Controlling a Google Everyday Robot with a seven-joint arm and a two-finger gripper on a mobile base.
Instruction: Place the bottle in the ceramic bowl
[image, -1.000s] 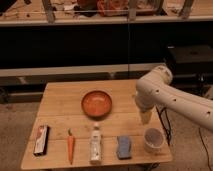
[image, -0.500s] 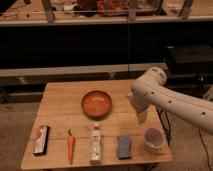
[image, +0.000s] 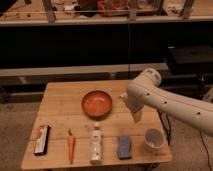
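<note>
Tool (image: 136, 116) beside bowl (image: 97, 93); bottle (image: 95, 145) cap-end rearward.

The tool (image: 136, 117) is held over the worktop (image: 60, 107) just right of the ceramic bowl (image: 97, 104), and bare wood is left between the bowl and the front row. The bottle (image: 95, 145) is flanked by the carrot (image: 71, 146) and the blue sponge (image: 123, 147), with narrow gaps on both sides. The right corner is taken up by the white cup (image: 154, 139).
</note>
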